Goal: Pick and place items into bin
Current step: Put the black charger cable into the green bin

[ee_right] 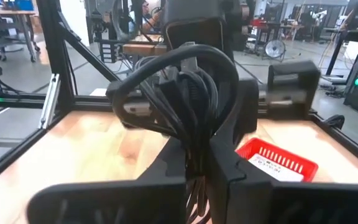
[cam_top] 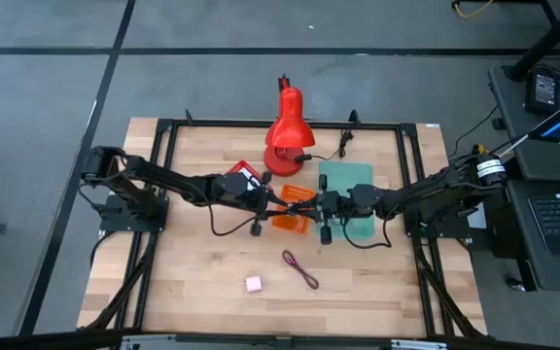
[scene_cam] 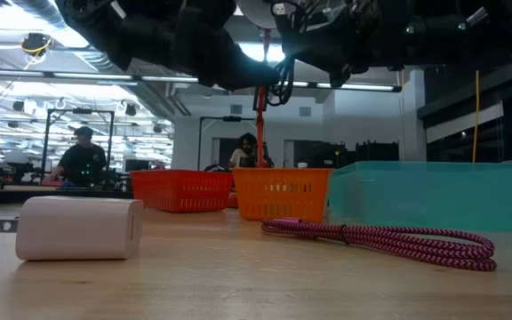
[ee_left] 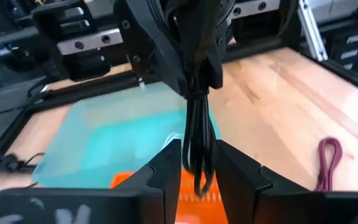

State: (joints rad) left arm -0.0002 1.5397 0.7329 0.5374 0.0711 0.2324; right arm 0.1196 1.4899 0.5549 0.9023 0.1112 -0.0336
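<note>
A bundled black cable (cam_top: pixel 297 207) hangs in the air between my two grippers, above the small orange basket (cam_top: pixel 291 223). My left gripper (cam_top: pixel 278 206) comes from the table's left and my right gripper (cam_top: pixel 315 206) from the right; only the right is shut on the bundle, the left is partly open. The pink cube (cam_top: pixel 253 284) and the maroon cord loop (cam_top: pixel 299 269) lie flat on the wood near the front edge, and in the low view the cube (scene_cam: pixel 78 228) and cord (scene_cam: pixel 389 240) show close up. White cards lie in the red basket (cam_top: pixel 245 175). My left gripper (ee_left: pixel 199 171) has the black cable's hanging lower loops (ee_left: pixel 199 146) between its two fingers, coming level from the table's left. The bundle is clear of the table. My right gripper (ee_right: pixel 197 165) pinches the cable bundle (ee_right: pixel 194 134) between its two fingers, level from the table's right. A loop of cable (ee_right: pixel 185 59) arches above the fingers.
The teal bin (cam_top: pixel 348 199) sits right of centre under the right arm. The red desk lamp (cam_top: pixel 287 131) stands behind the baskets, its black cord (cam_top: pixel 333 151) trailing right. A black frame (cam_top: pixel 163 194) rings the table. People show in the room beyond (scene_cam: pixel 83 160).
</note>
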